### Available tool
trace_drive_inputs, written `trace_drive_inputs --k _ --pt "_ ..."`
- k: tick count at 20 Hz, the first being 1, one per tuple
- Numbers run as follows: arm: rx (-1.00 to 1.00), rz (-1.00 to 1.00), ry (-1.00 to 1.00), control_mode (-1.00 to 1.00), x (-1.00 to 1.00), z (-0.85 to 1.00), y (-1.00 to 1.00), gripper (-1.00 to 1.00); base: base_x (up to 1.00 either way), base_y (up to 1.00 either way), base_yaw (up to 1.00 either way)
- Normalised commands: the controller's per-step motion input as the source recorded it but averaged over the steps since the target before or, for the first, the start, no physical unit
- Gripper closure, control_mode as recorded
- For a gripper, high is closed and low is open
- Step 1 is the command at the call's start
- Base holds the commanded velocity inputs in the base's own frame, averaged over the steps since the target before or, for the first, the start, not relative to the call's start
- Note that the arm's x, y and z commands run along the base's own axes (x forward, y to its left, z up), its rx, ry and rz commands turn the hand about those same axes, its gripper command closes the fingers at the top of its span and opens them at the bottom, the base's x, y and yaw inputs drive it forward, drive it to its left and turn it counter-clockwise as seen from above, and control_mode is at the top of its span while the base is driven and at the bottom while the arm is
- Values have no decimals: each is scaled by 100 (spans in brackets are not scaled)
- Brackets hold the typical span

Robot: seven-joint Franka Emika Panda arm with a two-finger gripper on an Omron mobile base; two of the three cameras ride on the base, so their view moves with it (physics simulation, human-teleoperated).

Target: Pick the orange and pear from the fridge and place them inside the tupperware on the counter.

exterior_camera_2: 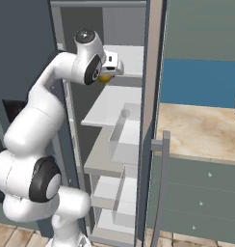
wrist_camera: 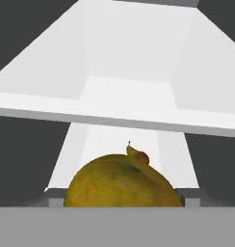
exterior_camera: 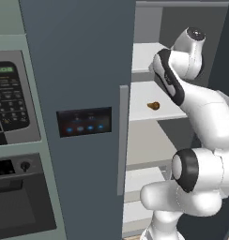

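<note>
The fridge (exterior_camera: pixel 79 65) stands with its right side open, showing white shelves (exterior_camera_2: pixel 112 103). My gripper (exterior_camera_2: pixel 109 72) is at the front of the upper shelf, and the golden orange (exterior_camera_2: pixel 105 78) hangs right under the hand, off the shelves, so the gripper is shut on it. In the hand view the orange (wrist_camera: pixel 122 183) bulges up from the bottom and the fingertips show on either side of it. A small brown tip, probably the pear (wrist_camera: pixel 138 157), peeks over it. The brownish pear (exterior_camera: pixel 153 105) lies on the middle shelf. The beige counter (exterior_camera_2: pixel 206 125) lies to the right. The tupperware is out of view.
A black-fronted wall oven (exterior_camera: pixel 18 201) and a keypad panel (exterior_camera: pixel 11 98) sit left of the fridge. The open fridge door (exterior_camera_2: pixel 152 96) with its grey handle (exterior_camera_2: pixel 165 183) and clear bins (exterior_camera_2: pixel 124 137) stands between shelves and counter. Grey-green drawers (exterior_camera_2: pixel 201 202) lie below.
</note>
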Motion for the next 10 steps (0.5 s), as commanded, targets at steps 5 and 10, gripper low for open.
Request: trace_drive_inputs --k 5,10 --pt "1 -3 0 -100 -100 0 7 100 0 0 0" --pt "0 -1 0 -100 -100 5 15 100 0 0 0"
